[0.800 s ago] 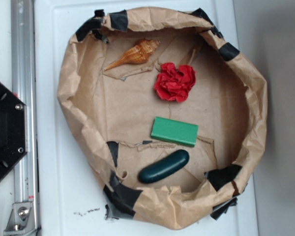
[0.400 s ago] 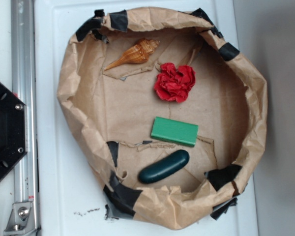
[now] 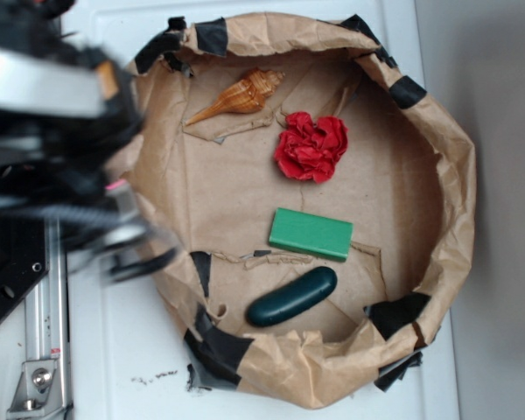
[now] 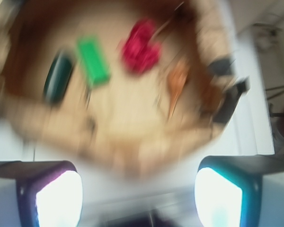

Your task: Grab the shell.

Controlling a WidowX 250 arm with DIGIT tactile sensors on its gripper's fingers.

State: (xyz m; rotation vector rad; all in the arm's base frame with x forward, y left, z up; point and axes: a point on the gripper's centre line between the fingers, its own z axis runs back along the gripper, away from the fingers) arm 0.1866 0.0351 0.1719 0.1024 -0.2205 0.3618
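The orange-tan spiral shell [image 3: 241,95] lies in the far left part of the brown paper bowl [image 3: 455,166], its thin point toward the left. It shows blurred in the wrist view [image 4: 176,85]. My arm is a blurred dark mass at the left of the exterior view, over the bowl's left rim. My gripper [image 3: 140,254] is outside the bowl, well away from the shell. In the wrist view the gripper [image 4: 138,195] is open and empty, jaws wide apart.
A crumpled red paper ball [image 3: 311,145], a green block [image 3: 310,234] and a dark green oblong object [image 3: 291,297] lie in the bowl. The bowl's raised paper wall has black tape patches. A metal rail [image 3: 45,350] runs along the left.
My arm has swung into the exterior view from the left and now covers the bowl's left rim. The objects in the bowl have not moved.
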